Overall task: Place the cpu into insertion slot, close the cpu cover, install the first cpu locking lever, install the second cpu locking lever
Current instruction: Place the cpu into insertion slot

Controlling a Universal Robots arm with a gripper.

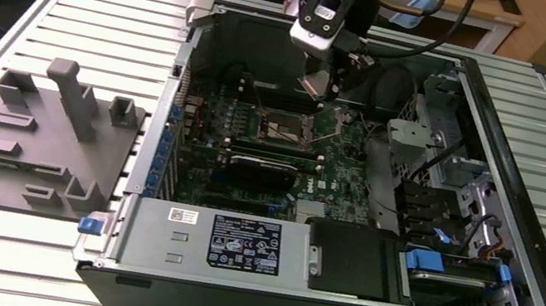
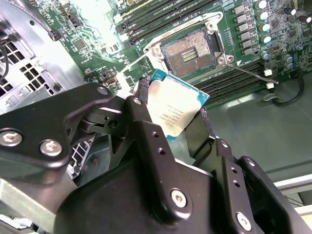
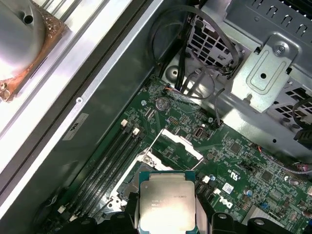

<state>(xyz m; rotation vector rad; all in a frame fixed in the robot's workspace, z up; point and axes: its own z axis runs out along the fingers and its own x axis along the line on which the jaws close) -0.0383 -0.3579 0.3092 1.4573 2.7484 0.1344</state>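
- The claw [image 2: 171,118] is clamped on the cpu [image 2: 175,105], with one black finger on each of two opposite edges. The chip sits firmly between the fingers [image 2: 141,114].
- In the first wrist view the same grip shows on the cpu [image 3: 167,197]. Its silvery top faces the camera, and the claw [image 3: 167,217] pinches it from both sides.
- In the exterior view the claw [image 1: 321,87] hangs inside the open case [image 1: 504,118], above the green board [image 1: 341,182].
- The slot [image 2: 191,51] is bare. Its tan-gold pin field is uncovered and nothing sits in it.
- The key relation is that the cpu is up in the air, clear of the slot, not touching it. In the second wrist view the slot lies just beyond the chip's far corner.
- In the exterior view the slot [image 1: 287,128] sits below the claw and a little toward that view's left. I judge the chip is near but not yet squarely over it.
- I cannot tell from these angles whether the chip's edges line up with the slot's frame.
- The cover [image 2: 130,73] looks swung up off the slot, on the side nearest the claw, close beside one finger.
- One lever [image 2: 248,72] juts out loose from the slot's corner, unlatched.
- By my read, none of the four steps is done.
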